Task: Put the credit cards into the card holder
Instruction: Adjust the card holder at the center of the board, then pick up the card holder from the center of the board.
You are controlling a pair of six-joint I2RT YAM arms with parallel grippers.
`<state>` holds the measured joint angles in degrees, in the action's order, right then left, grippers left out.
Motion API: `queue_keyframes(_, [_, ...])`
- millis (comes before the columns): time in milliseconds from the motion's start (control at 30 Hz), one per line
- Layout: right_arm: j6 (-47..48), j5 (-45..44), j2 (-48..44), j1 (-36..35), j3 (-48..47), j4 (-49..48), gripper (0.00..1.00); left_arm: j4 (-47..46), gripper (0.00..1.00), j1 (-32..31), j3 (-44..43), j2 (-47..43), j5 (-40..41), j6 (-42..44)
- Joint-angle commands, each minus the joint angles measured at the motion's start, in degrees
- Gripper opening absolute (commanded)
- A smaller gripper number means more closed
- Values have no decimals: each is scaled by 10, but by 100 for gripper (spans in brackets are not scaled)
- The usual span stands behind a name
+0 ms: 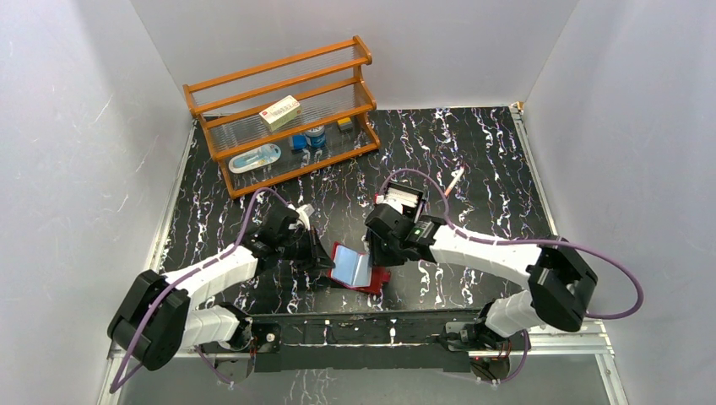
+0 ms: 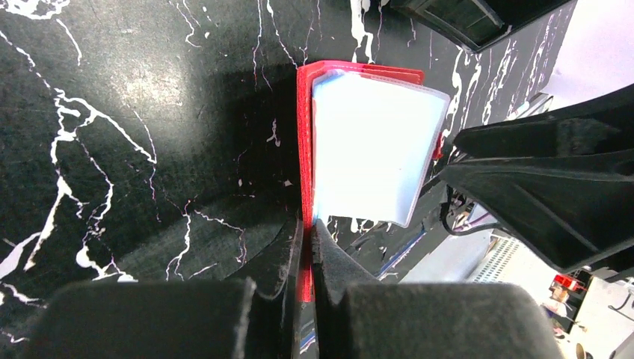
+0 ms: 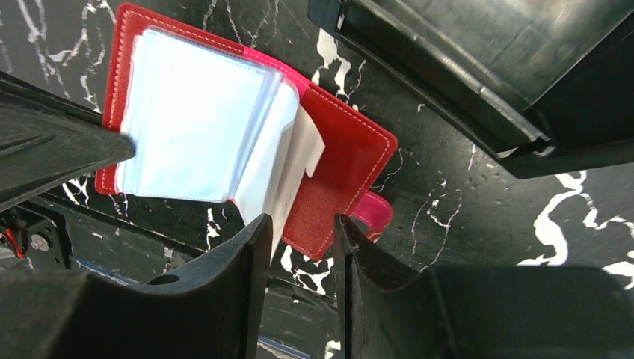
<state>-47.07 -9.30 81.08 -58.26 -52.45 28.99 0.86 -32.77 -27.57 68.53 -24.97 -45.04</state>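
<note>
The left gripper clamps one cover of the red card holder (clear sleeves fanned up); the right gripper, fingers apart, should pin the other flap flat.

Your card holder looks like red faux leather: fine grain, low sheen, white stitching round the edge. The sleeves inside it are thin clear plastic, glossy enough to glare white. The table is a smooth black marble-look top with a soft shine. Your left gripper and right gripper are both matt black plastic. The rack at the back is varnished wood with ribbed clear shelves.
</note>
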Motion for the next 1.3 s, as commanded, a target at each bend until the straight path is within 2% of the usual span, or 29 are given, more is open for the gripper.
queue_keyframes(0, [84, -44, -62, -3, -29, -43, 45, 42, 0, -3, -23, -44, 10, 20])
queue_keyframes(167, [220, -85, -111, 0, -24, -102, 47, 76, 0, -3, -39, -60, 25, 38])
queue_keyframes(333, [323, -162, -94, 14, -71, -65, 47, 77, 0, -3, -34, -60, 23, 35])
queue_keyframes(400, [350, -164, -87, 34, -86, -57, 47, 77, 5, -3, -33, -60, 27, 34])
queue_keyframes(500, [367, -143, -85, 71, -94, -53, 47, 76, 20, -3, -35, -56, 30, 34])
queue_keyframes(600, [368, -120, -94, 97, -90, -62, 47, 76, 30, -3, -39, -42, 30, 38])
queue_keyframes(900, [366, -102, -124, 109, -35, -111, 46, 46, 37, -3, -35, -12, 19, 38])
queue_keyframes(1000, [408, -86, -136, 111, -17, -135, 47, 39, 36, -3, -31, -9, 18, 33])
queue_keyframes(1133, [471, -57, -129, 111, -8, -149, 49, 32, 17, -3, -25, -12, 17, 30])
queue_keyframes(1267, [525, -46, -95, 111, -27, -125, 50, 33, 3, -3, -27, -15, 14, 32])
